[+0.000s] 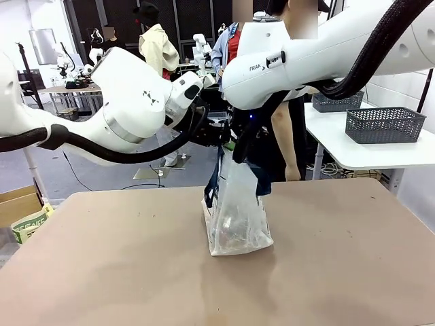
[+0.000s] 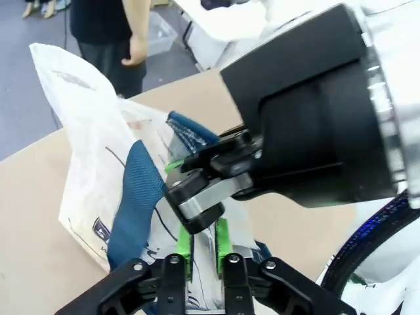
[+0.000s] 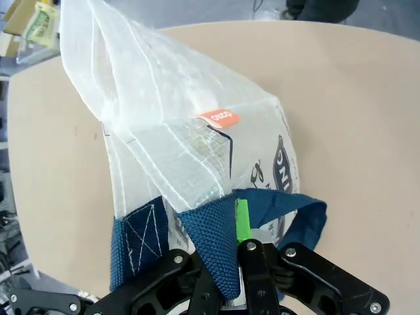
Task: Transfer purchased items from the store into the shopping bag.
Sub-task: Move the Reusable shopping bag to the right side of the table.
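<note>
It was a robotics lab: white robot arms (image 1: 129, 109) over a tan bench (image 1: 122, 272), dark grey lattice baskets (image 1: 385, 125) on a white side bench (image 1: 367, 155).

left arm (image 1: 129, 109): glossy white rounded shells, black hose | right arm (image 1: 306, 58): white too, black ribbed cable, dark FRAN lettering | left tool (image 2: 203, 243), right tool (image 3: 239, 226): black linkages, silver screws, green pads

"FRA…" on right arm (image 1: 257, 67), rest cut off. Orange tag (image 3: 216, 117) on shopping bag (image 3: 170, 151): white letters, approx. "OSIDO", unsure. Bag's navy print illegible.
</note>
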